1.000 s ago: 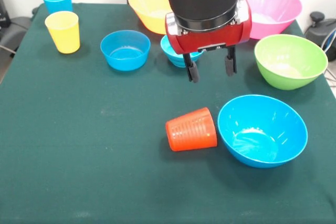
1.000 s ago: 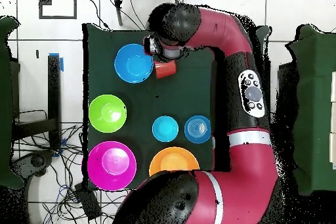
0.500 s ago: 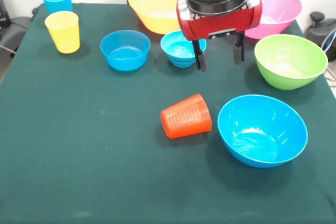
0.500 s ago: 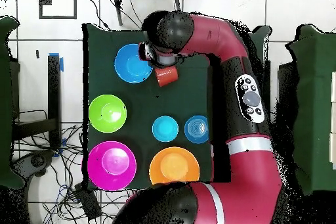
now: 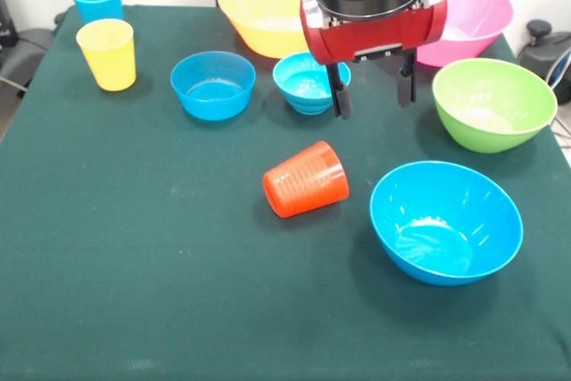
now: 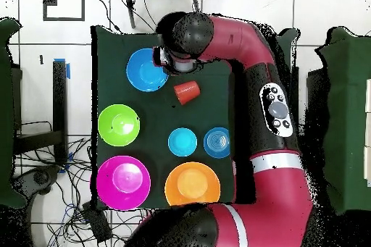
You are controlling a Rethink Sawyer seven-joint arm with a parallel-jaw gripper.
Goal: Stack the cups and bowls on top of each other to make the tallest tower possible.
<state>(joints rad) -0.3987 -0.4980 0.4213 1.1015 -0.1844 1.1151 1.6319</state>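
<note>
One ribbed orange-red plastic cup [image 5: 305, 179] lies on its side at seven o'clock from the wide-open, empty gripper [image 5: 374, 95].

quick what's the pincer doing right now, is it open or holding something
Pincer: open, holding nothing, raised above the table; the orange-red cup lies on its side below it.
</note>
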